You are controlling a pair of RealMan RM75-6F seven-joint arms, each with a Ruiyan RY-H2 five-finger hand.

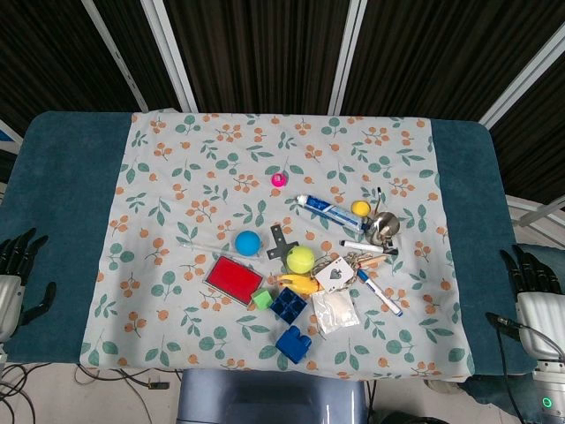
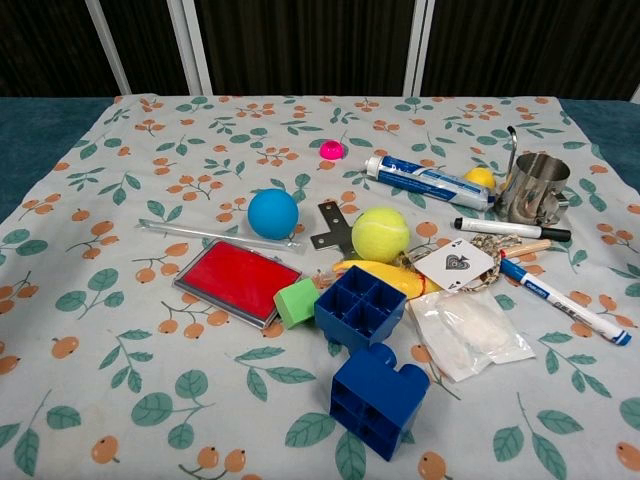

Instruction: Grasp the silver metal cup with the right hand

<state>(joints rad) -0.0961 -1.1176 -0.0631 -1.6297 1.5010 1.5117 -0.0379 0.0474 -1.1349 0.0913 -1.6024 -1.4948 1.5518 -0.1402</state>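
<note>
The silver metal cup (image 1: 384, 226) stands upright on the floral cloth, right of centre; in the chest view the cup (image 2: 531, 187) shows a thin handle rising at its left side. My right hand (image 1: 535, 287) hovers at the table's right edge, well right of and nearer than the cup, fingers apart and holding nothing. At the left edge my left hand (image 1: 18, 269) is likewise open and empty. Neither hand appears in the chest view.
Around the cup lie a small yellow ball (image 2: 481, 178), a toothpaste tube (image 2: 428, 181), a black marker (image 2: 511, 229), keys with a spade card (image 2: 457, 264) and a blue pen (image 2: 565, 301). Further left are a tennis ball (image 2: 380, 233), blue blocks (image 2: 361, 305), a red case (image 2: 238, 281) and a blue ball (image 2: 273, 213).
</note>
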